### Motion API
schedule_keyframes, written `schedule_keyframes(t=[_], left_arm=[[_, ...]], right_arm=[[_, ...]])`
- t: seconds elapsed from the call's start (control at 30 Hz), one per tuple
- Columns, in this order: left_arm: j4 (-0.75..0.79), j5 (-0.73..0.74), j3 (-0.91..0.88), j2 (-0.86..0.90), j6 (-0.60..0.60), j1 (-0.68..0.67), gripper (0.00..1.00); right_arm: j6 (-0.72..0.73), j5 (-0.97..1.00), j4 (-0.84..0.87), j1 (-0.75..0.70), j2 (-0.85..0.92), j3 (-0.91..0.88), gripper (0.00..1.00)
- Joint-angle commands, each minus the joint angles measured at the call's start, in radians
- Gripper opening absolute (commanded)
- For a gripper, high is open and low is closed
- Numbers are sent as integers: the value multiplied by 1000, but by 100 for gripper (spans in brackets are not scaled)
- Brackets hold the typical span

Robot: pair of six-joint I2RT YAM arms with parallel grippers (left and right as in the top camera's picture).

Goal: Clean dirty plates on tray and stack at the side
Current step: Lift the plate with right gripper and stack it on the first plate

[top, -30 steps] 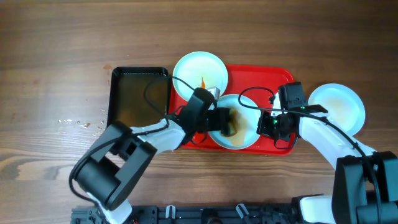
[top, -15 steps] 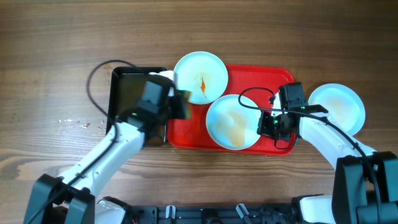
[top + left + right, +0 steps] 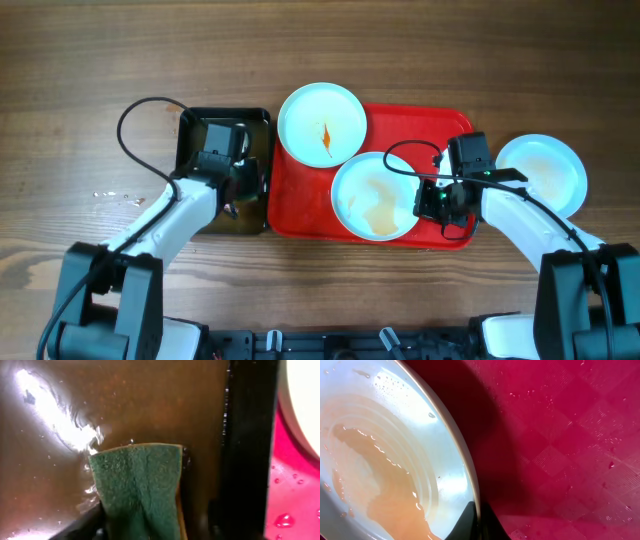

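My left gripper (image 3: 240, 186) hangs over the black basin (image 3: 205, 135) of brown water. Its jaws stand open around the green sponge (image 3: 137, 480), with a gap on the sponge's right side. A plate (image 3: 375, 195) with a thin orange watery film lies on the red tray (image 3: 425, 125). My right gripper (image 3: 428, 200) is shut on this plate's right rim (image 3: 470, 485), one finger inside and one outside. A second plate (image 3: 322, 122) with an orange-red streak sits at the tray's back left corner, overhanging the rim. A third plate (image 3: 540, 172) rests on the table to the right of the tray.
The basin stands directly against the tray's left edge. Black cables loop over the basin's left side and above the tray near the right arm. Water drops dot the wood left of the basin (image 3: 130, 198). Bare wooden table lies beyond.
The left arm carried the sponge off the middle plate, leftward to the basin, and its jaws opened. The right gripper and all three plates stayed put.
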Motion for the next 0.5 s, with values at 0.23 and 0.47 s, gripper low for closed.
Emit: schedule_keyframes(t=[0.23,0.47], left_arm=[[66,-80,-8,22,9,7,60],[43,-80,-8,105,2,7,62]], right_arm=[[-22,40,-14,2,0,-10,4],[-22,36,-10,2,0,-10,4]])
